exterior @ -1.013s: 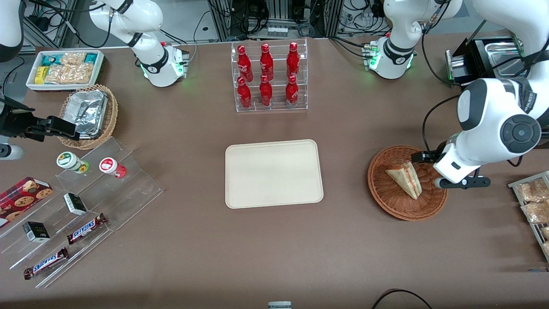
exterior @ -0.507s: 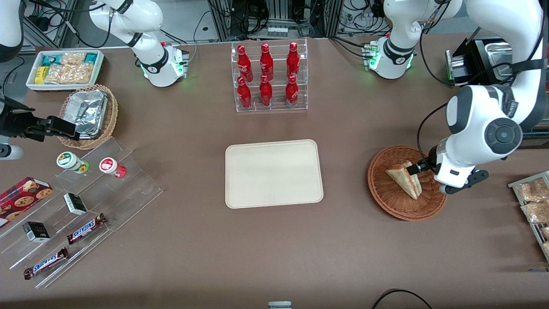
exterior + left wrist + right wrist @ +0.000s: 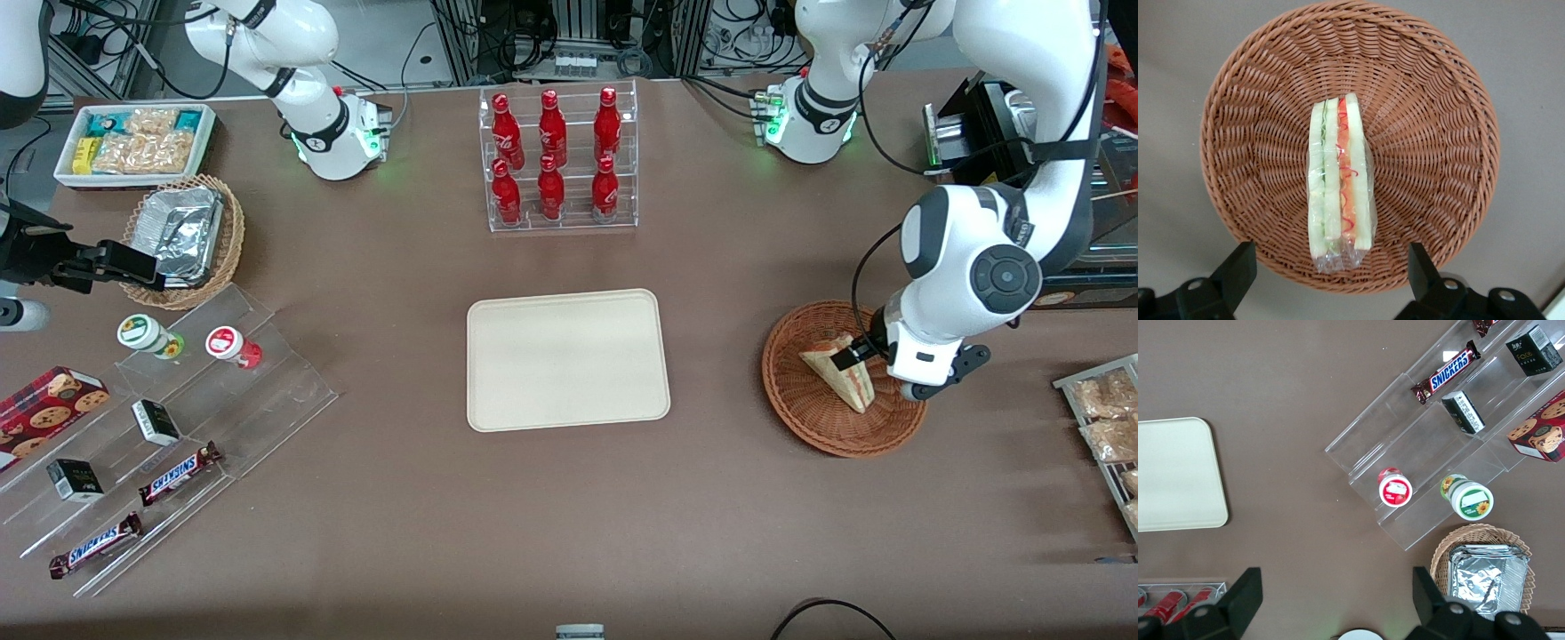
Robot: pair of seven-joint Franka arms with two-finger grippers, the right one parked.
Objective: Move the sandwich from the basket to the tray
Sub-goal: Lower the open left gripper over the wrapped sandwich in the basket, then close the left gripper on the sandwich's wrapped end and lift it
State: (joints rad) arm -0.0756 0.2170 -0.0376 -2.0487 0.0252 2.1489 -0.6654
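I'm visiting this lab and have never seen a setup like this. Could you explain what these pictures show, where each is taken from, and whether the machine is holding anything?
These are two white robot arms bolted to a brown table. One picture looks down at them from the front; the other two come from cameras on each arm's wrist. The working arm's gripper, two black fingers spread open, hangs above a round reddish-brown wicker basket and holds nothing yet. In the basket lies a plastic-wrapped sandwich, which is to go onto the bare cream tray in the middle of the table. Also on the table are a clear rack of red bottles, chocolate bars on clear steps, and a foil container in a lighter basket.
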